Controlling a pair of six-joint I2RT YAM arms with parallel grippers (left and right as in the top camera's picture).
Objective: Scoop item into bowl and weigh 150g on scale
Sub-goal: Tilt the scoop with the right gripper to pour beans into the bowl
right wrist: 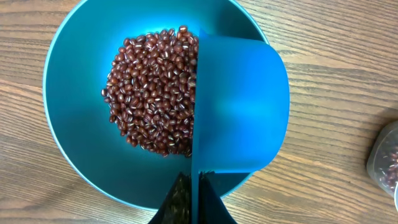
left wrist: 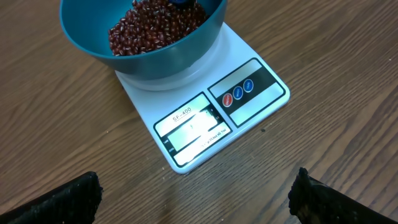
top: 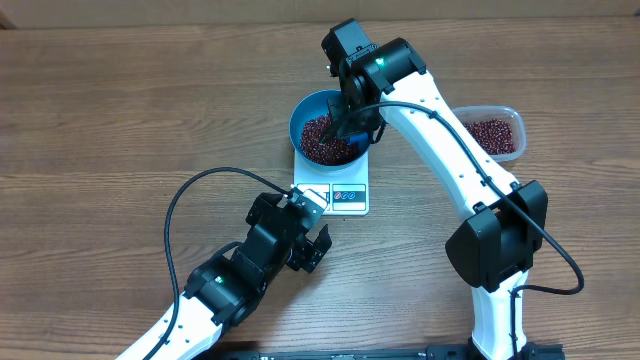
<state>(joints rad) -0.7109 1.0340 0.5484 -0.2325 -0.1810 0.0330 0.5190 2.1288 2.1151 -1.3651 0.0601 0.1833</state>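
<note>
The teal-blue bowl (top: 298, 118) stands on the white scale (top: 347, 198) and holds a heap of dark red-brown beans (top: 318, 140). My right gripper (top: 352, 124) hangs over the bowl's right side. It is shut on the handle of a small blue scoop (right wrist: 239, 106), which is turned on its side above the beans (right wrist: 152, 93), its inside hidden. In the right wrist view the gripper (right wrist: 196, 194) pinches the thin handle over the bowl (right wrist: 81, 146). My left gripper (left wrist: 198, 186) is open and empty, in front of the scale (left wrist: 249, 112) and its display.
A clear plastic tub (top: 512, 118) with more beans sits right of the bowl, and its edge shows in the right wrist view (right wrist: 385, 155). The digits on the scale's display are too faint to read. The right arm's base stands at the front right of the wooden table.
</note>
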